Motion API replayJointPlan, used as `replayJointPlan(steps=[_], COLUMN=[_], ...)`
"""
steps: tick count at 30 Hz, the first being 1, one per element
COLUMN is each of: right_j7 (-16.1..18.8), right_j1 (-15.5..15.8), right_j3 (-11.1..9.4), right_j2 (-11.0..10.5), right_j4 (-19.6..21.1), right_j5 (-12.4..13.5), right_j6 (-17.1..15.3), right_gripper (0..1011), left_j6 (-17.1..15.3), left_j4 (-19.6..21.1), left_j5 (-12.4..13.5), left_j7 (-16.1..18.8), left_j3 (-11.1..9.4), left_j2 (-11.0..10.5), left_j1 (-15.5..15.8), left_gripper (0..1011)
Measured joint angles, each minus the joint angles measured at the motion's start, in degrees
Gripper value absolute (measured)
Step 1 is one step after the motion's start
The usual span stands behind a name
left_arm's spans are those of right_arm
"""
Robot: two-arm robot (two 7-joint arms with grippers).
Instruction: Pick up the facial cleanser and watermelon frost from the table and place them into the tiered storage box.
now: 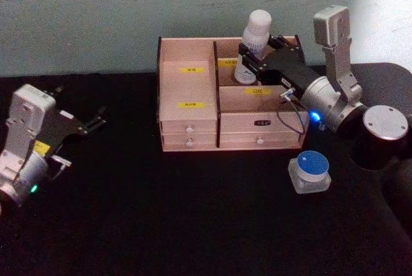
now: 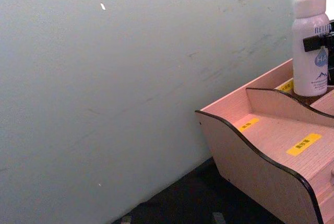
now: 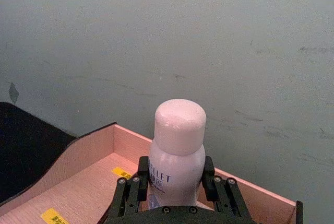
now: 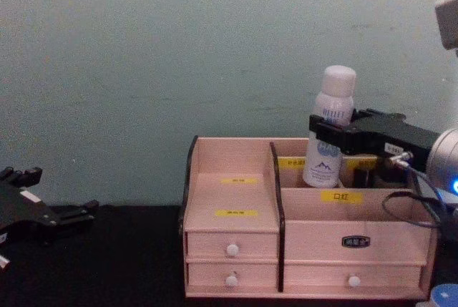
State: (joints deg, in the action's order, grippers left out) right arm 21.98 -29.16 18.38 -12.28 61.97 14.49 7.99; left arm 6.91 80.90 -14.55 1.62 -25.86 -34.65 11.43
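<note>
Where the head view looks down on the black table (image 1: 193,218), the right gripper (image 1: 250,62) reaches over the wooden organiser (image 1: 187,86) and is closed around the cleanser bottle (image 1: 256,31), which is held upright just above the back right compartment; its base does not yet touch the floor of that compartment. The blue-lidded jar (image 1: 311,170) sits on the table in front of the organiser's right corner, apart from it and under the right arm. The left gripper (image 1: 90,123) hangs above the table well to the left of the organiser, fingers spread, holding nothing. Left wrist view: organiser (image 2: 261,145) seen from its left side against the green wall (image 2: 130,78), bottle (image 2: 310,20) upright at the back with one black finger (image 2: 315,43) across its label. Right wrist view: both fingers (image 3: 138,182) press the bottle (image 3: 177,130) at shoulder height, cap clear above them. Chest view: bottle (image 4: 330,106) upright, gripped by the right gripper (image 4: 325,132) at mid-height above the organiser (image 4: 215,160); left gripper (image 4: 50,214) low at the left edge; the jar's lid (image 4: 445,295) shows at the lower right corner.
</note>
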Motion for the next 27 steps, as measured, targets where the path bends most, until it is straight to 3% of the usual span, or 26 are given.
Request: replayJointPlan(steps=[27], right_j7=[0.4], right_j1=[-2.0], right_j3=[0.3], right_j2=[1.5], right_j4=[-5.4], right_j5=[-1.7], right_j6=[-1.7], right_gripper=[596], left_j6=[0.0], left_j4=[0.0], left_j5=[0.0], left_j7=[0.0], left_j3=[0.0], left_j2=[0.0], left_j1=[0.0], left_gripper=[1001])
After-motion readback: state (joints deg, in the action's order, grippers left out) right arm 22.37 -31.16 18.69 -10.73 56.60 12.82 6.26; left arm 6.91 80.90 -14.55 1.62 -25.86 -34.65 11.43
